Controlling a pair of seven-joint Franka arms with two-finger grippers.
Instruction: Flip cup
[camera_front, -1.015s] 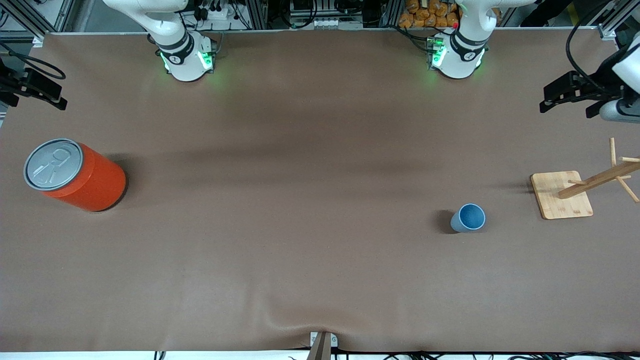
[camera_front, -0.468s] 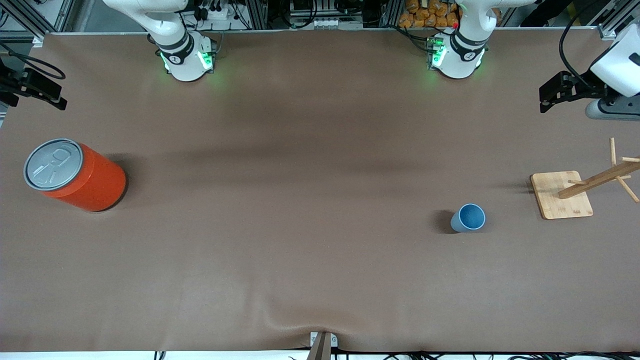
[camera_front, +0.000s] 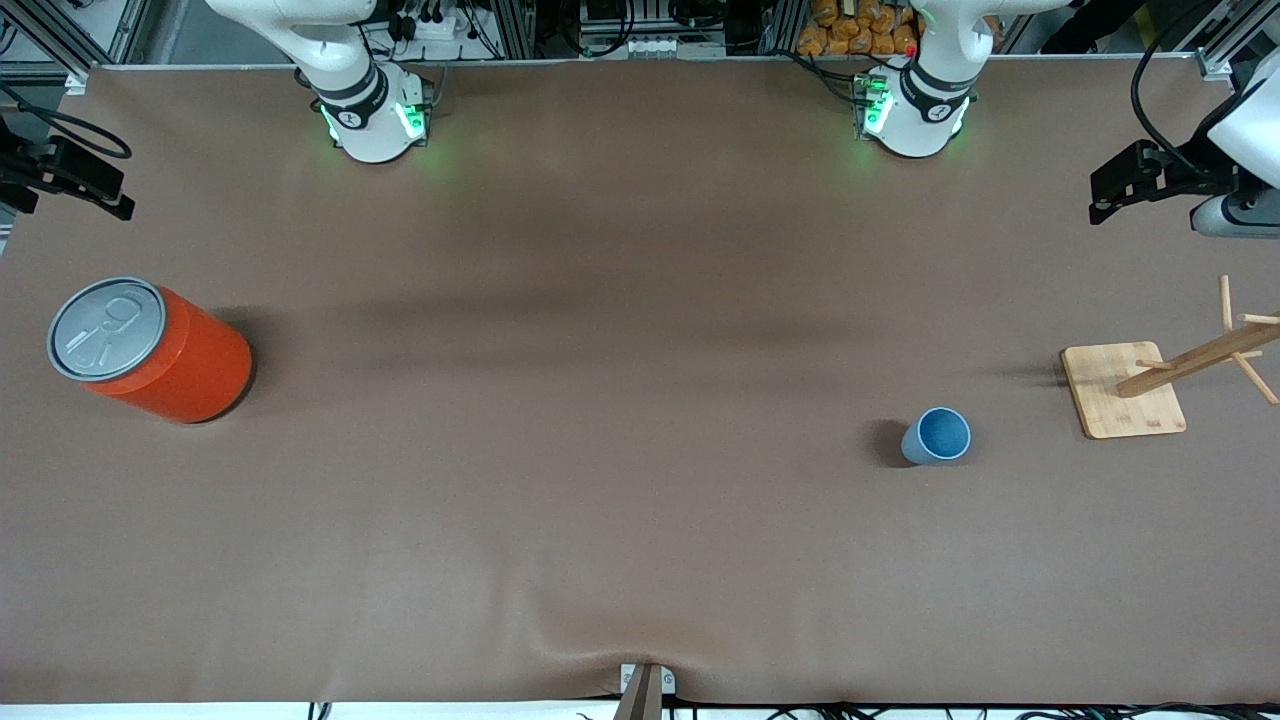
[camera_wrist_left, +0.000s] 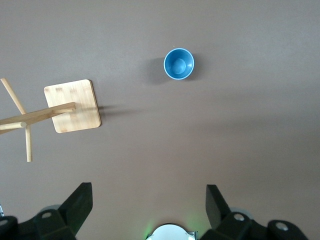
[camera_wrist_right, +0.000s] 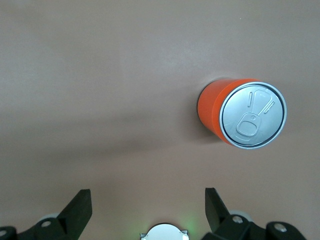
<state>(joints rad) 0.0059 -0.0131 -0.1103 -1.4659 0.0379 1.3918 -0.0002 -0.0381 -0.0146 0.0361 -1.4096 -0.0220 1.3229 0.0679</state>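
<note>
The cup (camera_front: 938, 436) is small and light blue with a darker blue inside. It stands upright, mouth up, on the brown table toward the left arm's end. It also shows in the left wrist view (camera_wrist_left: 178, 63). My left gripper (camera_front: 1110, 195) is open and empty, high over the table's edge at the left arm's end, well apart from the cup; its fingers (camera_wrist_left: 75, 205) spread wide. My right gripper (camera_front: 115, 195) is open and empty, high over the right arm's end, with fingers (camera_wrist_right: 77, 207) spread wide.
A large orange can (camera_front: 150, 350) with a grey pull-tab lid stands toward the right arm's end; it also shows in the right wrist view (camera_wrist_right: 245, 116). A wooden peg rack on a square base (camera_front: 1122, 390) stands beside the cup toward the left arm's end, also in the left wrist view (camera_wrist_left: 72, 105).
The left arm's wrist and gripper shifted slightly over the table's edge. The cup, can, rack and right arm have not moved.
</note>
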